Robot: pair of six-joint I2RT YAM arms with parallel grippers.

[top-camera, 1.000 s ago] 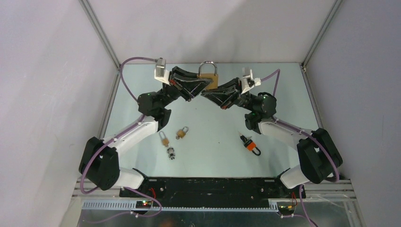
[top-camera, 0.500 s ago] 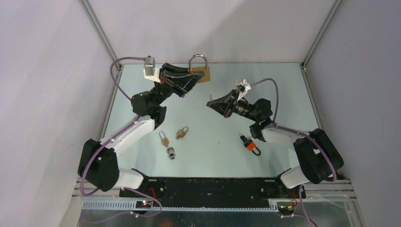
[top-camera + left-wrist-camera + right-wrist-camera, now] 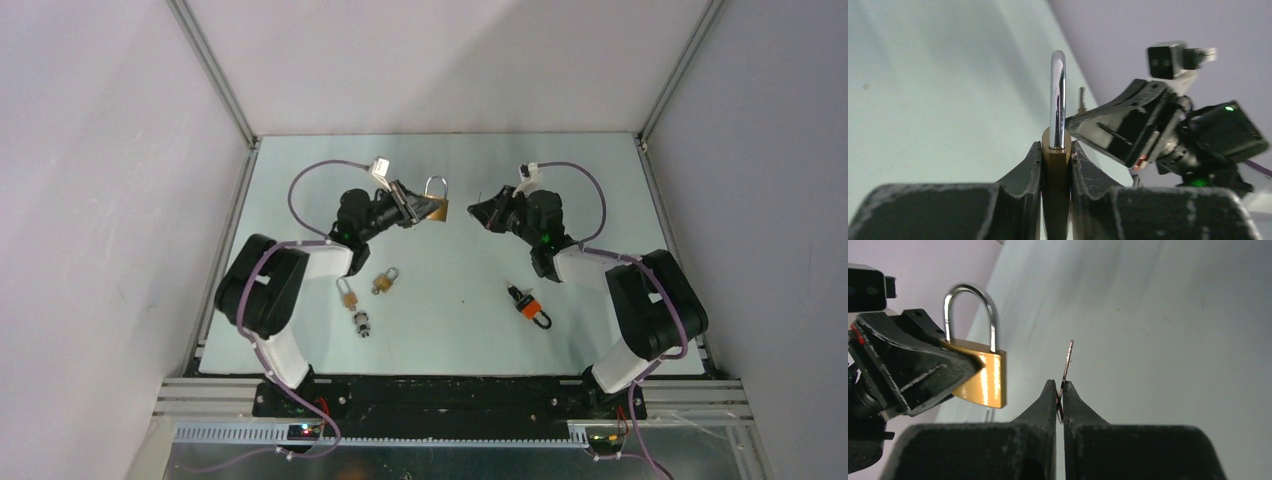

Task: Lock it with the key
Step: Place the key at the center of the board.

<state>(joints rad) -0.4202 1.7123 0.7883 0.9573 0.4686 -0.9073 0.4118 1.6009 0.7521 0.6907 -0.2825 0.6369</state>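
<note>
The left gripper, at about 11 o'clock from the middle of the table, pinches the brass padlock by its body, shackle up. It sits lower and nearer its base than a second ago, when both tools met at 12 o'clock. At the padlock's 3 o'clock and apart from it, the right gripper is clamped tight on the thin key, so key and keyhole are now separated; either the turn is made or they need lining up again, and I cannot tell which.
</note>
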